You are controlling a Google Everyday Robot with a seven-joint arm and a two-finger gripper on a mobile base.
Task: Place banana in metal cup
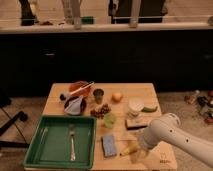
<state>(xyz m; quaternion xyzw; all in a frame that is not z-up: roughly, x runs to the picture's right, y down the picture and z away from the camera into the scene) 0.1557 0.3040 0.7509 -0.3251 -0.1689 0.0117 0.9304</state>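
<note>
If you start at the left edge of the wooden table [56,102], you find the green tray [34,156], left of and in front of the light green cup [109,120]. It is a flat box with a raised rim, and its front rim sits right by the table's front edge. A thin metal fork [72,142] lies in it.

Left of and behind the light green cup sit a round orange bowl [80,89] with a long pale tool [86,85] across it, and just beside it a dark bowl holding a blue-grey cloth.

The metal cup [98,95] stands upright behind the light green cup, a little to the left. It is small, dark and dull, with its mouth facing up. Dark red grapes [101,110] lie between the two cups. A round orange fruit [117,97] sits behind, slightly right.

In front of the light green cup lies the blue sponge [109,145], a soft flat block. The banana [128,148] lies just to the sponge's right, near the front edge. It is small, yellow and a bit bent.

To the right of the light green cup you see a dark flat block [135,123], and further back a white cup [135,106] and a green curved piece [149,108]. Bare wood shows behind those.

The smooth white arm [170,134] crosses the table's right edge. The gripper [138,153] is at the banana's right end. You cannot tell whether it is spread or closed.
</note>
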